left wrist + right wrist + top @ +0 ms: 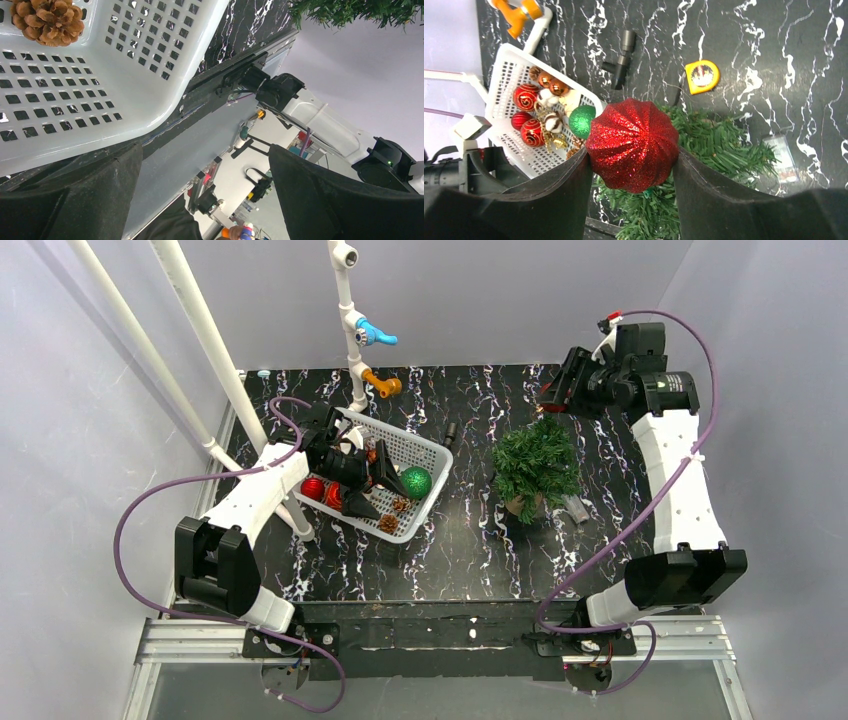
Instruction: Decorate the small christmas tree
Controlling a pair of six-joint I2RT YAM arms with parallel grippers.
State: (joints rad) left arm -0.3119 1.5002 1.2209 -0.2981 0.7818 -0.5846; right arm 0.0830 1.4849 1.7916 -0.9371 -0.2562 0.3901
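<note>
Small christmas tree upright (tip skyward)

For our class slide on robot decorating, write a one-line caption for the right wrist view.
The right tool holds a glittery red ornament by the small christmas tree, white basket beyond.

Both arms are the same build: chunky white plastic shells on the long links and boxy black housings at the joints. The left arm has a thin purple cable looping out wide of the shell. The right arm gets its own purple cable, with a bit of red at the wrist end. Little dark screw holes dot its white shell. The fingers are broad, matte black wedges, kinda grainy up close.
</note>
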